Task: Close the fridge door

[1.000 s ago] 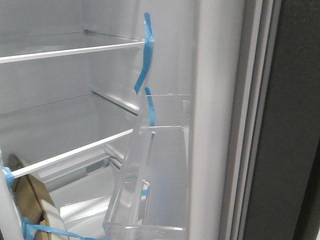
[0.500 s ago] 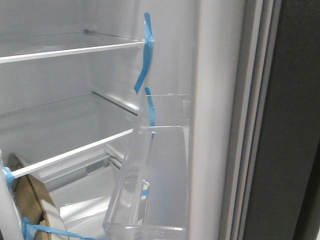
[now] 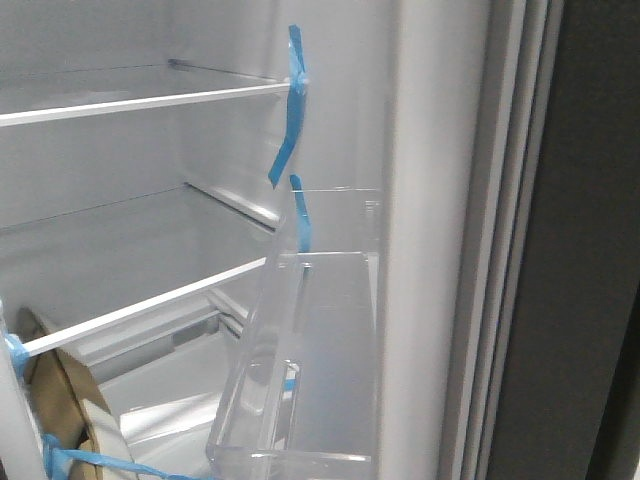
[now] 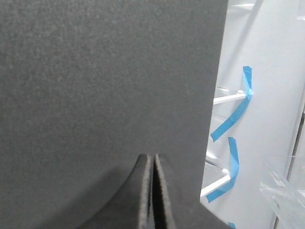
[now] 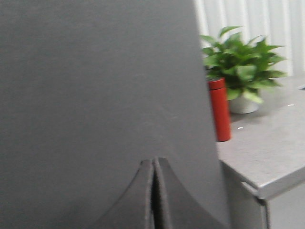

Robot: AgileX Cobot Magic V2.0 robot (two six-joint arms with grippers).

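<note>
No brand, label or writing is showing anywhere in these views.

The fridge door (image 3: pixel 585 250) is standing open, its dark grey outer face filling the right side of the front view, with its grey seal (image 3: pixel 500 250) and white inner lining (image 3: pixel 430 200) running alongside toward the fridge interior. A clear plastic bin (image 3: pixel 300 370) is hanging on that lining, and blue tape strips (image 3: pixel 290 110) are sticking to the ends of the shelves inside.

Beyond the door's lining, the white fridge interior (image 3: pixel 120 240) is lying open, with two white-edged shelves (image 3: pixel 140 103) crossing it. A brown paper item (image 3: pixel 65 400) bound with blue tape is sitting in the compartment beside the foot of the bin.

The left gripper (image 4: pixel 153 191) is showing its two dark fingers pressed together with no gap and nothing between them, its tips lying close against a matte dark grey panel (image 4: pixel 105 81); whether they are touching it cannot be told. The right gripper (image 5: pixel 154 195) is likewise fully closed and empty, facing the same kind of dark grey surface (image 5: pixel 95 81).

Past that surface's edge, a grey countertop (image 5: pixel 271 152) is carrying a red cylindrical bottle (image 5: pixel 219 109) and, just beside it, a leafy green plant (image 5: pixel 240 62) in a pale pot, with white vertical blinds (image 5: pixel 248 19) behind.
</note>
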